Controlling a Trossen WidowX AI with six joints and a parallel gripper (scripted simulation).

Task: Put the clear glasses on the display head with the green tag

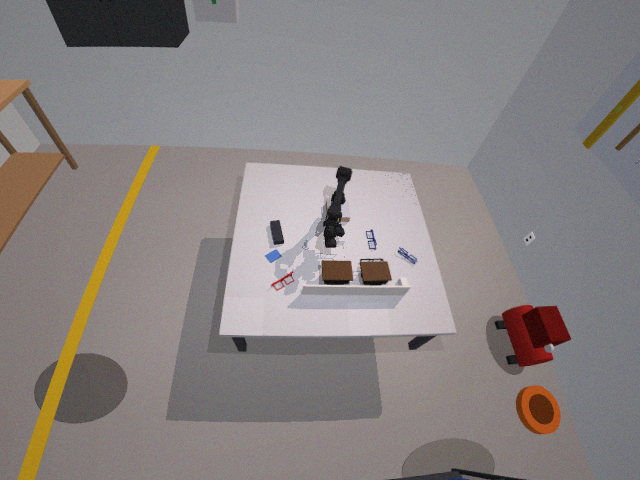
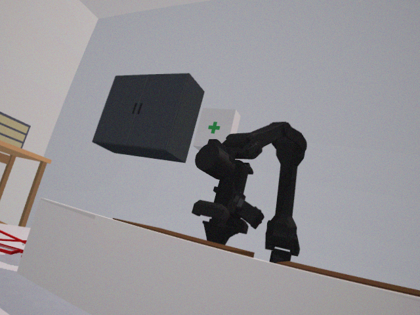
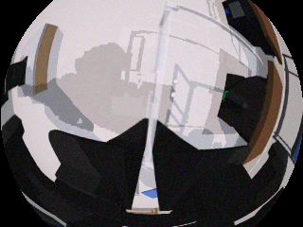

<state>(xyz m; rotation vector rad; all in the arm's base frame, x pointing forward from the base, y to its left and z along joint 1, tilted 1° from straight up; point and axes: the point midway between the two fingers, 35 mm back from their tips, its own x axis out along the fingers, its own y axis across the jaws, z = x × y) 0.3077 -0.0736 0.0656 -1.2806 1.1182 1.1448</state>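
My gripper (image 1: 330, 245) (image 2: 216, 241) (image 3: 150, 123) is shut on the clear glasses (image 3: 159, 61), which reach out from the fingertips above the table. The glasses are faint in the top view and cannot be made out in the exterior view. The display head with the green tag (image 1: 337, 270) (image 3: 251, 101) is dark with a brown top and is at the right in the wrist view, apart from the fingers. The other head (image 1: 375, 271) (image 3: 246, 24) stands beside it, with a small blue tag and a dark frame at its front. The noses and ears cannot be made out.
A white board (image 1: 356, 290) (image 2: 135, 268) stands behind the heads. Red glasses (image 1: 282, 281), a blue cloth (image 1: 273, 255) and a dark case (image 1: 277, 231) lie to the left on the table. Blue glasses (image 1: 371, 243) and folded blue glasses (image 1: 407, 255) lie to the right.
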